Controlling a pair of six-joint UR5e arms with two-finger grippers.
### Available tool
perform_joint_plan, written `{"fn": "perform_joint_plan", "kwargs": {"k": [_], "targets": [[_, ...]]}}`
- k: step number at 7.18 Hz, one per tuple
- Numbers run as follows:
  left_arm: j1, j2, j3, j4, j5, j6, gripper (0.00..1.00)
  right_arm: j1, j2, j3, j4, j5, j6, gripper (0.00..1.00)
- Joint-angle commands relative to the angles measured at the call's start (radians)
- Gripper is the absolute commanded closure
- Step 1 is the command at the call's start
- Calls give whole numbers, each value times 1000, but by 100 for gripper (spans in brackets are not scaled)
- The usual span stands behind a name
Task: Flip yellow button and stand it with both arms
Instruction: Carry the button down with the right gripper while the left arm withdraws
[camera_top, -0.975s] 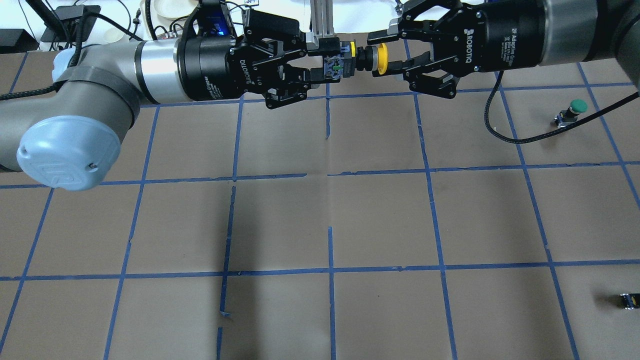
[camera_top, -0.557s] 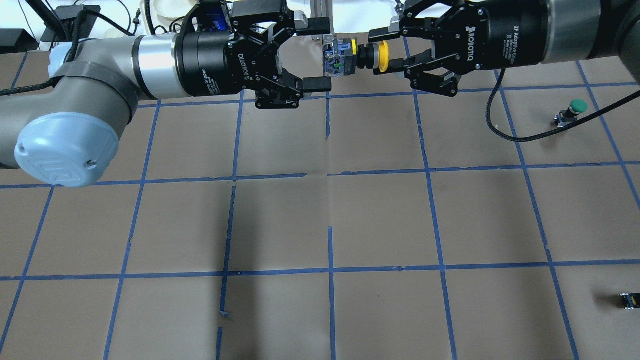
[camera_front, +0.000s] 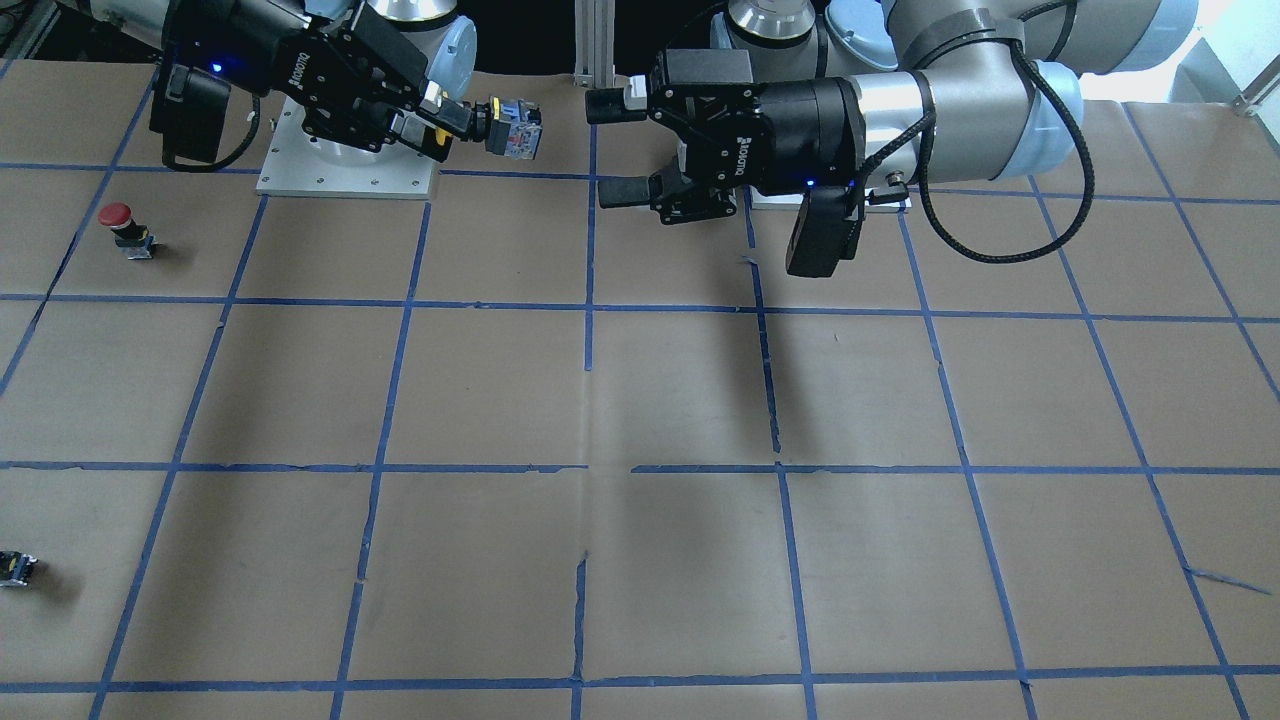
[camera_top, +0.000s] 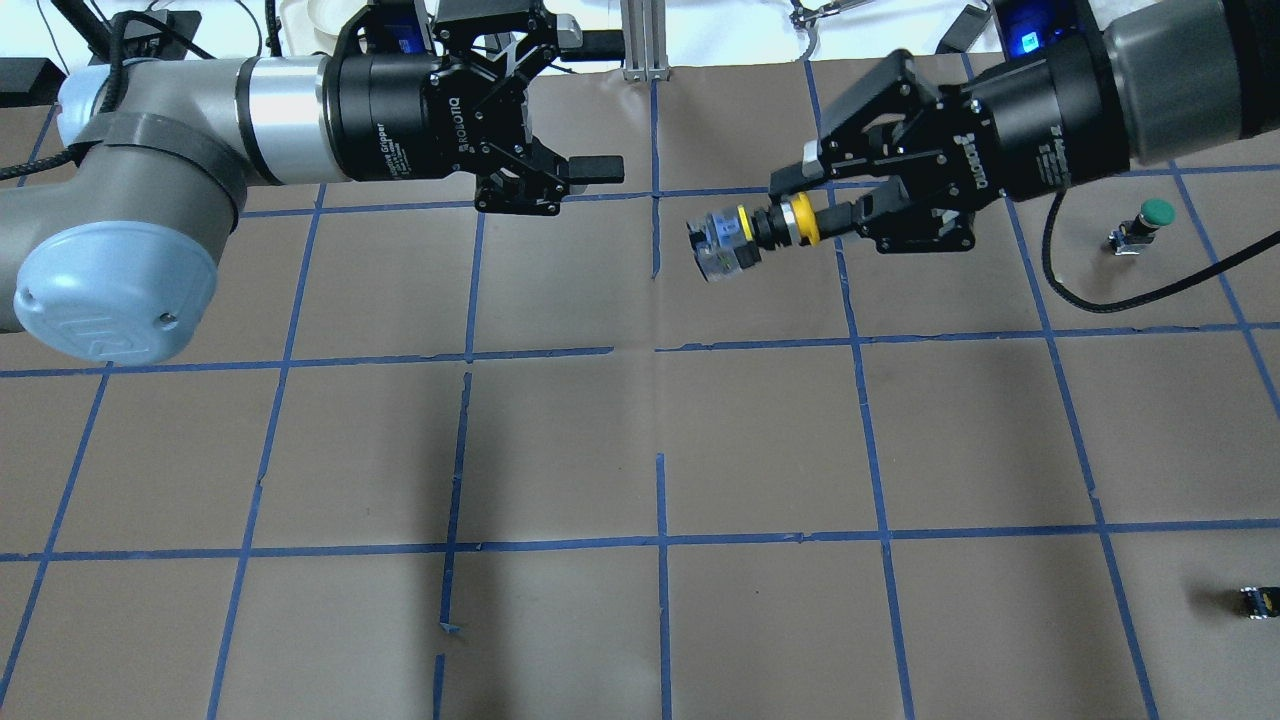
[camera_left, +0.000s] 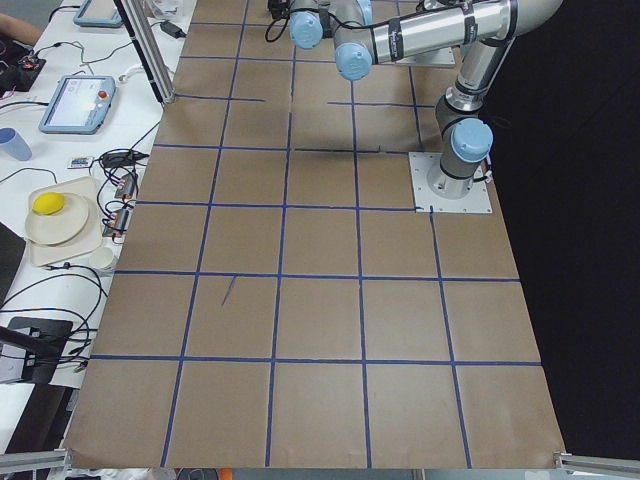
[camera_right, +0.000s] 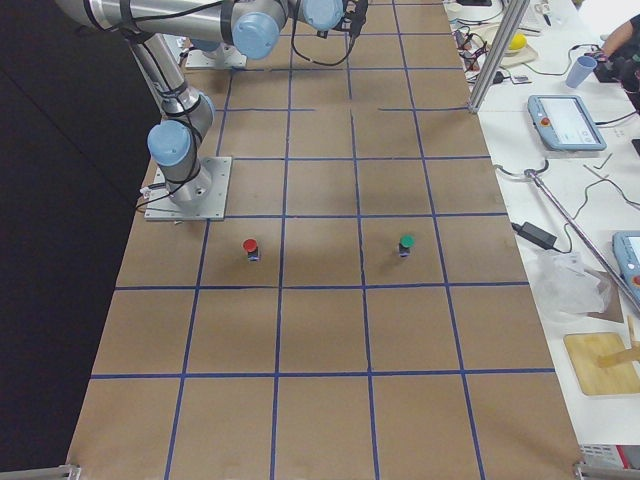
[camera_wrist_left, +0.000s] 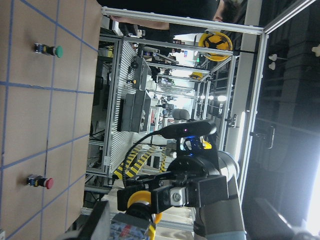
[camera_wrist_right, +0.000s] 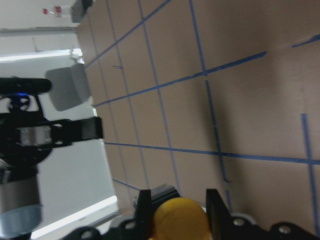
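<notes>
My right gripper (camera_top: 805, 205) is shut on the cap end of the yellow button (camera_top: 760, 235) and holds it above the table. The button lies nearly level, with its grey-black contact block toward my left arm. My left gripper (camera_top: 600, 105) is open and empty, a short way from the block and apart from it. The front-facing view shows the button (camera_front: 505, 128) in the right gripper (camera_front: 450, 115) and the open left gripper (camera_front: 610, 148). The right wrist view shows the yellow cap (camera_wrist_right: 180, 217) between the fingers (camera_wrist_right: 145, 205). The left wrist view shows the button (camera_wrist_left: 137, 205) at the bottom.
A green-capped switch (camera_top: 1145, 222) stands at the right of the overhead view. A red-capped switch (camera_front: 125, 228) stands at the left of the front-facing view. A tiny capless block (camera_top: 1258, 600) lies near the right edge. The brown table (camera_top: 760, 430) has blue tape lines.
My left gripper has opened, let go of the button's contact block and drawn back. My right gripper has carried the button down and a little right in the overhead view, tilting it slightly.
</notes>
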Motion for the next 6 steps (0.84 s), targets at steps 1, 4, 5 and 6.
{"fn": "perform_joint_plan", "kwargs": {"k": [1,4,5,6], "targets": [[9,-41,20,145,197,-131,0,4,-16,11,-13,-350,-240,77],[9,-160,120,210,610,-138,0,-9,-8,257,-443,-762,-514,79],[0,-200,185,201,781,-140,0,-25,-8,351,-591,-802,-614,79],[-3,-205,228,168,898,-140,0,-92,-8,416,-687,-844,-764,80]]}}
